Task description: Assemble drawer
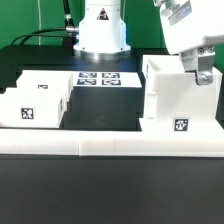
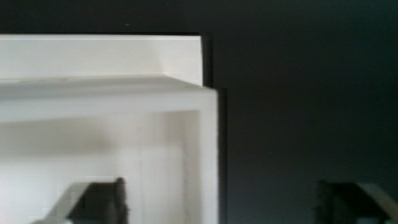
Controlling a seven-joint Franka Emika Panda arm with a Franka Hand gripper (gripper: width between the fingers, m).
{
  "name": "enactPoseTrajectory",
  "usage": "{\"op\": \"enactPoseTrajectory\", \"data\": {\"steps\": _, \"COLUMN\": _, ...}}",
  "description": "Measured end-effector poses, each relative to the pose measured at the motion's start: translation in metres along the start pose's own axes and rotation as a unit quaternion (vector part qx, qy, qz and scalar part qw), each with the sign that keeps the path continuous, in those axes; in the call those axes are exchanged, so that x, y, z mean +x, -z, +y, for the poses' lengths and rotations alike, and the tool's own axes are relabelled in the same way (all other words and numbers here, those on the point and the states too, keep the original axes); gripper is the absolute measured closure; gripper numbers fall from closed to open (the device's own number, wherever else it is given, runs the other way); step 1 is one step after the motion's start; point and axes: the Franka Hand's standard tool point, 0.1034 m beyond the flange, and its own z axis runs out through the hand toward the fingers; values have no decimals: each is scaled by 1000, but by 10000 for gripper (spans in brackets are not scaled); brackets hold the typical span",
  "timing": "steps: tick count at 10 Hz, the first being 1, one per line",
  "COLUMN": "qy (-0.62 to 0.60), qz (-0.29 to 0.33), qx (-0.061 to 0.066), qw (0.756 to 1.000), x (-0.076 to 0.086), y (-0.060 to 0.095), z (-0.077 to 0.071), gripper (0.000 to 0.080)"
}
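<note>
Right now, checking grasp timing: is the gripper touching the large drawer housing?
Cannot tell. Exterior view: gripper overlaps the housing rim. Wrist view: open fingers flank its wall, contact unclear.

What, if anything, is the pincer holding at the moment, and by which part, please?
Nothing is held. The pincer is open, its fingers spread either side of a wall edge of the large housing, not clamped on it.

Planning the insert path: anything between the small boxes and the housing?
Nothing visible. Only bare black table separates the small boxes from the housing; the marker board lies flat, farther back.
</note>
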Motion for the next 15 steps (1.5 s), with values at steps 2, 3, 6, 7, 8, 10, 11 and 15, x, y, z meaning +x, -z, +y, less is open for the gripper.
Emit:
{"op": "enactPoseTrajectory", "data": {"steps": 2, "qy": 3, "qz": 0, "qx": 1, "qw": 1000, "x": 0, "y": 1, "z": -1, "gripper": 157}}
{"op": "enactPoseTrajectory", "data": {"steps": 3, "qy": 5, "qz": 0, "qx": 1, "qw": 1000, "x": 0, "y": 1, "z": -1, "gripper": 152}}
{"op": "enactPoseTrajectory", "data": {"steps": 6, "qy": 92, "qz": -8, "qx": -9, "qw": 996, "x": 5, "y": 12, "z": 2, "gripper": 150}}
{"op": "enactPoseTrajectory", "data": {"steps": 7, "qy": 133, "qz": -11, "qx": -10, "qw": 991, "x": 12, "y": 23, "z": 3, "gripper": 150}}
{"op": "enactPoseTrajectory", "data": {"steps": 8, "qy": 161, "qz": -12, "qx": -10, "qw": 987, "x": 17, "y": 30, "z": 3, "gripper": 150}}
{"op": "enactPoseTrajectory", "data": {"steps": 10, "qy": 186, "qz": -12, "qx": -8, "qw": 982, "x": 18, "y": 32, "z": 2, "gripper": 150}}
{"op": "enactPoseTrajectory", "data": {"steps": 11, "qy": 208, "qz": -12, "qx": -8, "qw": 978, "x": 18, "y": 32, "z": 3, "gripper": 150}}
{"op": "enactPoseTrajectory", "data": {"steps": 15, "qy": 453, "qz": -43, "qx": -48, "qw": 889, "x": 38, "y": 46, "z": 9, "gripper": 150}}
